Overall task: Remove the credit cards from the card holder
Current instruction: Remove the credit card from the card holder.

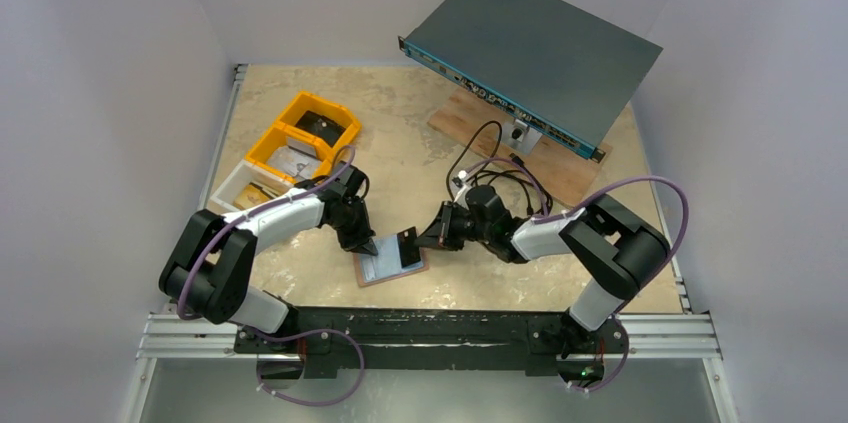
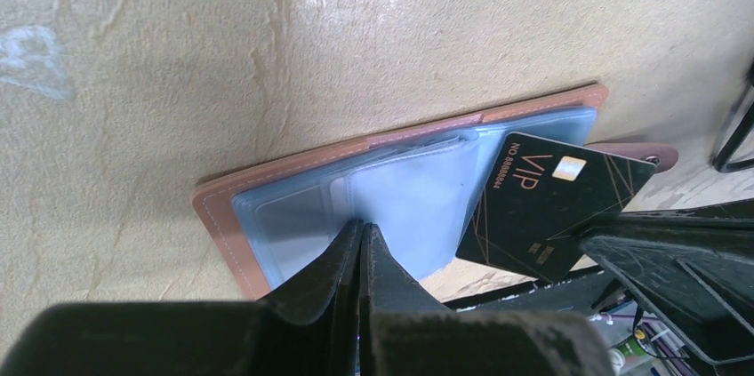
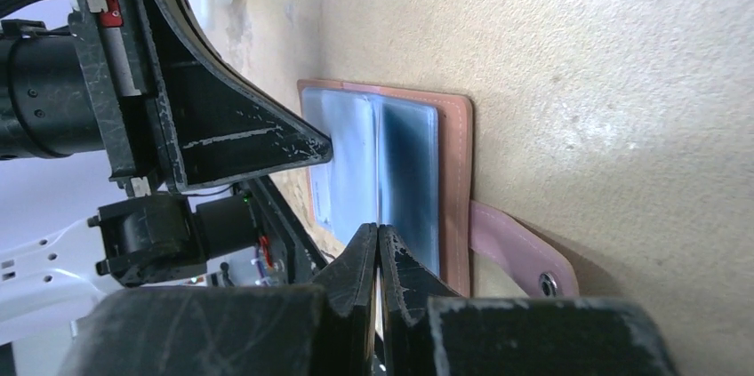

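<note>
Extraction step: my left gripper (image 2: 363, 243), fingers pressed together, pins the open card holder (image 2: 222, 209) flat on the table (image 2: 178, 56) while my right gripper (image 3: 378, 247) pinches the dark card (image 2: 551, 207), tilted up over it; next, draw the card clear, steadily.

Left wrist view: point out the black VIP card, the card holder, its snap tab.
black VIP card (image 2: 556, 207), left wrist view, middle of face.
card holder (image 2: 218, 207), left wrist view, tan leather border.
snap tab (image 2: 647, 154), left wrist view, rounded end.
</note>
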You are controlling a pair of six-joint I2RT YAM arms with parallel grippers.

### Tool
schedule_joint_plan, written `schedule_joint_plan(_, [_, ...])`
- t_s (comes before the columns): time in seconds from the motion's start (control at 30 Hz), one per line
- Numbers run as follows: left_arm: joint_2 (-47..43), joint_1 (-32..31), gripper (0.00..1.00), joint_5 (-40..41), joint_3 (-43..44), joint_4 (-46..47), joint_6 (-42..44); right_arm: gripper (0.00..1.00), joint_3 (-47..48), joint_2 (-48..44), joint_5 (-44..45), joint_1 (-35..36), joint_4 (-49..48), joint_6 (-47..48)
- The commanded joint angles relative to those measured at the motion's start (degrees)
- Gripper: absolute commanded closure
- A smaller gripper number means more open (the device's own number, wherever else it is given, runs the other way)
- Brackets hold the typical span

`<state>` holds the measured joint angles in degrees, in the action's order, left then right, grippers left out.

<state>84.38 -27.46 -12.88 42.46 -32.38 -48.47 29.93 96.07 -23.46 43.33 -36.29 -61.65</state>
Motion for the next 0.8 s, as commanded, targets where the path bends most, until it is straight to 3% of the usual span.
schedule_joint_plan(0.0, [-0.9, -0.5, 1.0, 3.2, 0.1, 0.1, 2.3, 1.0, 1.8, -2.9, 3.3, -0.3, 7.0, 4.0])
schedule_joint_plan(0.13, [-5.1, -0.7, 0.96, 1.0, 3.6, -0.7, 3.5, 1.0, 3.7, -4.5, 3.2, -0.3, 10.0, 4.9])
schedule_joint_plan(0.33, [-12.1, -0.7, 0.51, 0.7, 8.9, -4.9, 6.3, 1.0, 6.5, -8.1, 2.9, -0.3, 14.0, 5.2])
schedule_joint_plan(0.5, [-15.3, 0.0, 0.33, -2.9, 11.2, -5.1, 8.0, 1.0, 9.4, -11.3, 1.0, -1.2, 16.5, 4.6])
schedule_joint_plan(0.77, [-21.2, 4.5, 0.28, -12.3, 11.8, -1.9, 8.1, 1.0, 12.6, -14.4, -5.5, -4.1, 14.8, 1.4])
